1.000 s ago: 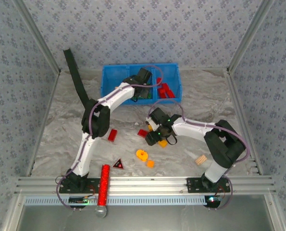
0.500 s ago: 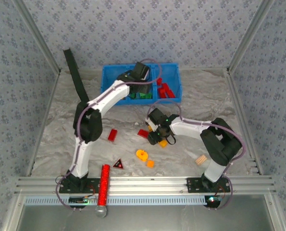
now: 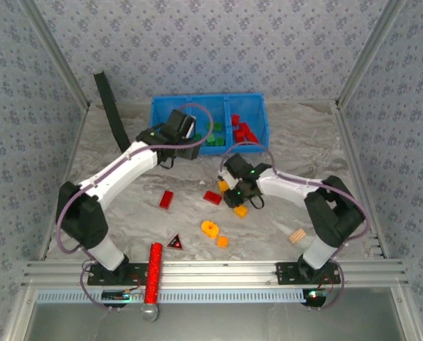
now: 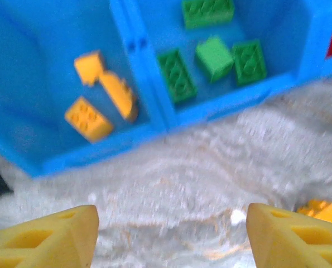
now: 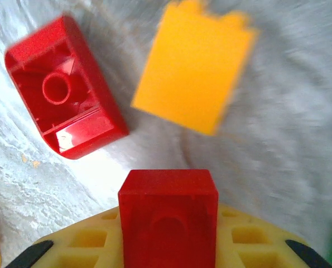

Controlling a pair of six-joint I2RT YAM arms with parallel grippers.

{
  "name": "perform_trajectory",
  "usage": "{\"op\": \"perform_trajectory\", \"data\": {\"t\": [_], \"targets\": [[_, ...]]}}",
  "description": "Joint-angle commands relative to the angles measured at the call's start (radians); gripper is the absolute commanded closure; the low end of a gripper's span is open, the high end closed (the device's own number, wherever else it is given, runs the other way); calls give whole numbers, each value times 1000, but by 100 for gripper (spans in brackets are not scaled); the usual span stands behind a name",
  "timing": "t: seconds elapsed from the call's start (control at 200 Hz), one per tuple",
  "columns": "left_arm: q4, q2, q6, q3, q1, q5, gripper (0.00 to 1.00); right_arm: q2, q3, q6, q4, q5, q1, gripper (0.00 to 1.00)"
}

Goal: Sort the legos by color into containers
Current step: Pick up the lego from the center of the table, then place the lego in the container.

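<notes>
Right wrist view: the right gripper (image 5: 168, 240) is pressed onto a red brick (image 5: 168, 204). The brick stands between the fingers with its long axis toward 12 o'clock. At 11 o'clock from it a curved red brick (image 5: 65, 111) lies hollow side up on the bench (image 5: 277, 167), its long axis running from 11 to 5. At 1 o'clock an orange brick (image 5: 193, 70) lies with its studs at the far end and its long axis tipped toward 1.

In the top view the right arm rises from its base at 5 o'clock and bends at the elbow. Its forearm reaches toward 9 o'clock, which puts the gripper (image 3: 232, 199) low at the middle of the bench among loose bricks.

The left arm starts at 7 o'clock with its elbow pushed out toward 9. Its forearm stretches toward 1 o'clock, so the left gripper (image 3: 188, 133) sits at the near wall of the tray (image 3: 163, 117). In the left wrist view its fingers (image 4: 43, 240) are spread wide with nothing between them, over bare bench just short of the tray.

The tray lies at 12 o'clock with its long axis from 9 to 3. Orange bricks (image 4: 90, 117) lie in its left compartment, green bricks (image 4: 213, 56) in the middle and red bricks (image 3: 243, 133) in the right.
</notes>
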Motion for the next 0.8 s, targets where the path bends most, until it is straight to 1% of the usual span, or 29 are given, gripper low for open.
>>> {"op": "perform_trajectory", "data": {"t": [0.0, 0.06, 0.16, 0.195, 0.29, 0.38, 0.45, 0.505, 0.625, 0.795], "targets": [[-69, -111, -66, -64, -7, 14, 28, -93, 71, -41, -46, -33, -93, 71], [-96, -155, -116, -102, -17, 54, 28, -108, 104, -48, -42, -17, -137, 71], [-142, -207, -217, -163, -66, 93, 27, -97, 166, -66, -16, 19, -201, 71], [-164, -212, -265, -176, -78, 111, 26, -79, 186, -69, -8, 45, -218, 71], [-197, -213, -401, -214, -107, 180, 26, -13, 329, -70, -9, 116, -259, 71], [-201, -230, -519, -264, -153, 206, 24, 66, 439, -83, 3, 132, -290, 71], [-172, -258, -612, -324, -175, 232, 23, 136, 524, -108, 10, 127, -304, 71], [-112, -286, -681, -385, -186, 265, 23, 191, 579, -130, 27, 122, -314, 71], [28, -315, -849, -504, -210, 336, 22, 278, 616, -210, 144, 107, -324, 71], [68, -299, -992, -518, -252, 392, 20, 435, 751, -264, 197, 112, -331, 71]]}}
